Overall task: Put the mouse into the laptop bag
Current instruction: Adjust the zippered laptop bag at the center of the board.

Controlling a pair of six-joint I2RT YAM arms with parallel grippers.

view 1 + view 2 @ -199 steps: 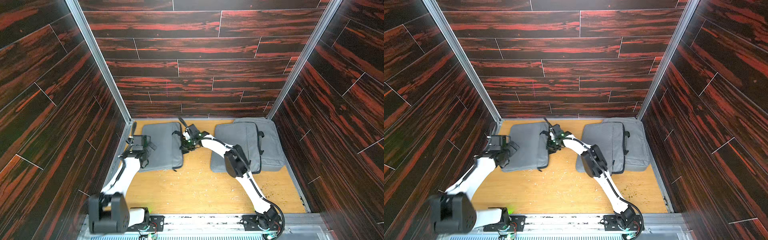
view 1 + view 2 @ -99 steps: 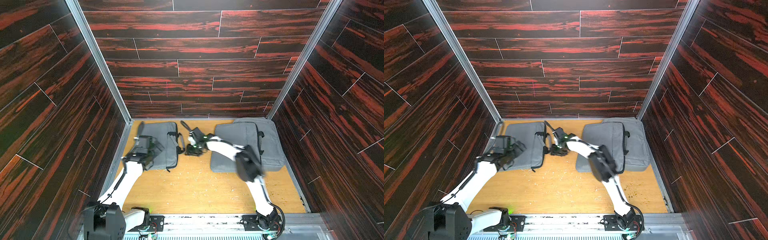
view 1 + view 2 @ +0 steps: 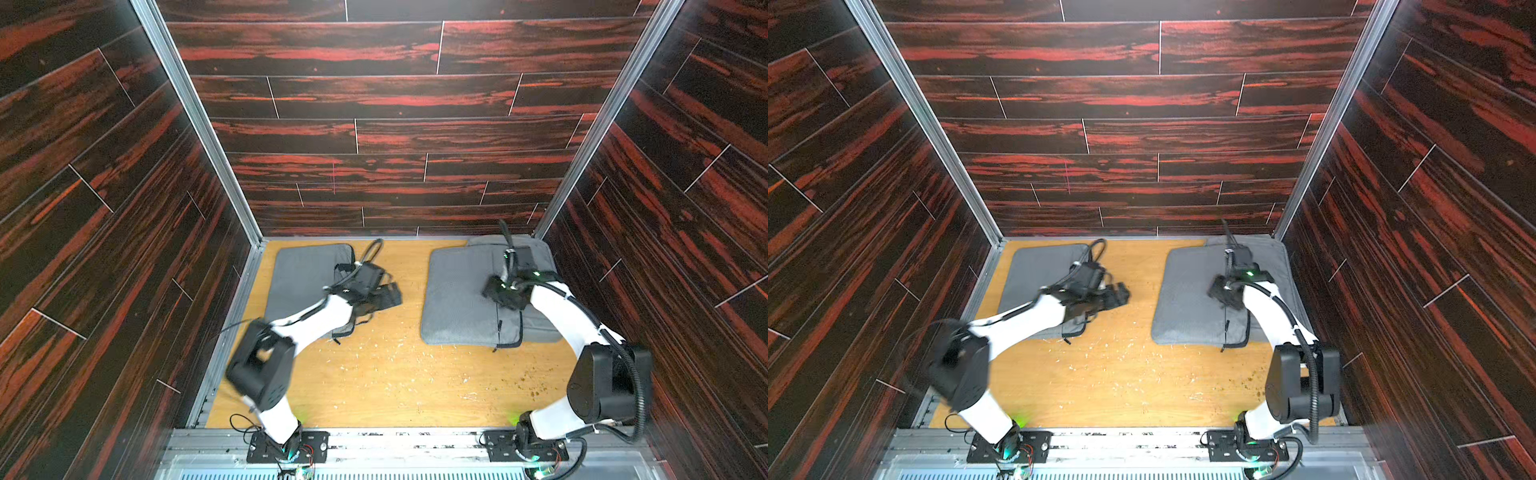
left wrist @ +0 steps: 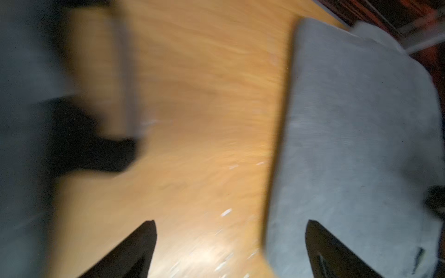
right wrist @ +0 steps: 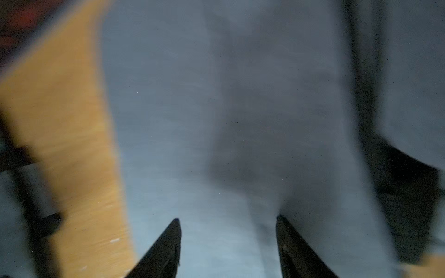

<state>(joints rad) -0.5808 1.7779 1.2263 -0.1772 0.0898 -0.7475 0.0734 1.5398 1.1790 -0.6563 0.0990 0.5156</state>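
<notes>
Near edge: metal rail (image 3: 399, 436) w/ both arm bases bolted on. Ahead of it the wood table (image 3: 395, 386), mid-section bare apart from pale chips (image 3: 395, 345) scattered about. L arm (image 3: 316, 324) reaches fwd and inward, elbow motion-blurred, and crosses the near-right corner of the left laptop bag (image 3: 303, 274), which lies flat at the table's far-left. left gripper (image 3: 395, 295) sits just past that bag's inner edge, over bare wood between the bags. In the wrist view its fingers (image 4: 130, 252) are spread wide w/ only wood and the edge of the right laptop bag (image 4: 349, 120) beyond them, so nothing is held. A dark shape (image 4: 91, 139) shows at the left bag's edge, too blurred to ID. R arm (image 3: 557, 307) bends in from the right side. right gripper (image 3: 496, 293) hangs over the right laptop bag near its black zip edge (image 3: 510, 332). Its fingers (image 5: 163, 250) are apart w/ only grey fabric past the tips, no grip on anything. A third grey bag (image 3: 540, 249) sticks out from under the right one on the far and right sides, up against the back corner. Mouse: can't locate it in any view, wrist views too smeared, so can't tell whether it's inside a bag.
</notes>
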